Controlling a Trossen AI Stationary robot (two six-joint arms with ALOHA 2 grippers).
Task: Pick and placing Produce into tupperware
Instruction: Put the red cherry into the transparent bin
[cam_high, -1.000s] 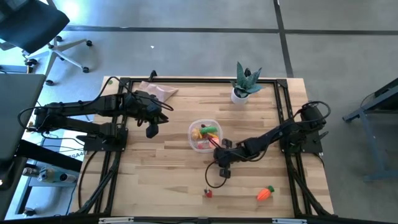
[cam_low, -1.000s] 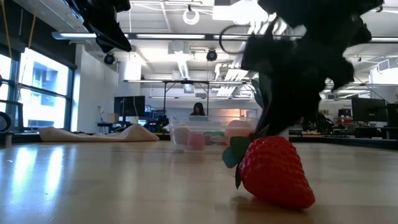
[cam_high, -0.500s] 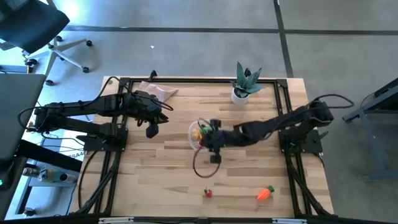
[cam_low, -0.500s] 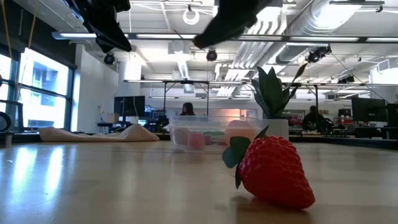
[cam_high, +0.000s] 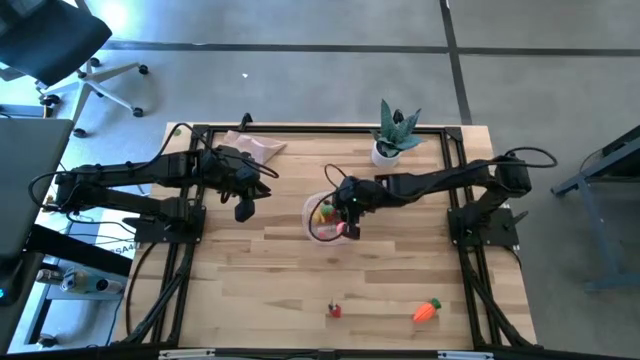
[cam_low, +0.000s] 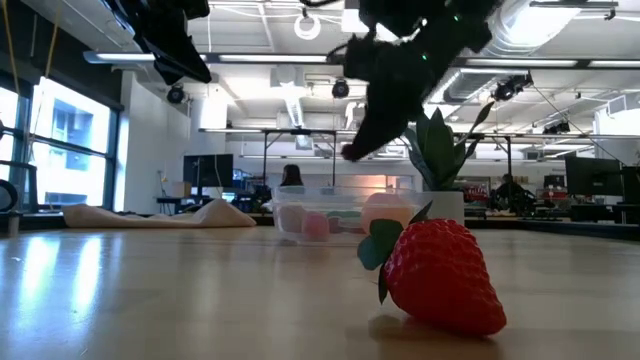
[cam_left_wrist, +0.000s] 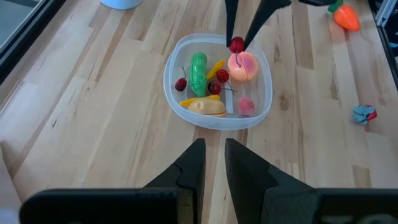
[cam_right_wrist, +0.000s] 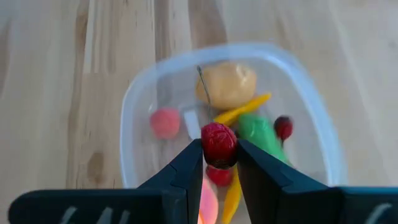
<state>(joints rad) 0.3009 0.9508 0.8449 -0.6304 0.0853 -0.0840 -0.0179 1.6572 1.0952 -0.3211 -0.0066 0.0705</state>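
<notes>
The clear tupperware (cam_high: 328, 217) stands mid-table, seen also in the left wrist view (cam_left_wrist: 180, 102) and the right wrist view (cam_right_wrist: 134, 106). It holds a green pepper (cam_left_wrist: 198, 71), an orange ball (cam_left_wrist: 244, 66), yellow pieces and small red ones. My right gripper (cam_right_wrist: 219, 149) hangs over it, shut on a small dark-red round piece (cam_right_wrist: 219, 142). A strawberry (cam_high: 334, 310) and a carrot (cam_high: 427, 311) lie on the wood near the front edge. My left gripper (cam_left_wrist: 212, 155) waits at the left, off the table, with only a slit between its fingers. My right gripper pinches the small red piece (cam_left_wrist: 236, 45) on its two opposite sides between its fingertips (cam_right_wrist: 189, 160). The fingers slant down from the table's right side. The piece is lifted clear, above the tupperware's open top and the produce inside.
A spiky potted plant (cam_high: 395, 132) stands at the far edge and a beige cloth (cam_high: 255, 146) lies at the far left corner. A dark frame rail (cam_high: 320, 129) runs round the table. Bare wood lies between the tupperware and the front edge.
My right gripper has risen from low over the table just near of the tupperware and swung toward the far edge. It now hangs over the tupperware. In the low view it has gone from just behind the strawberry to higher and farther back. My left arm has kept still.
</notes>
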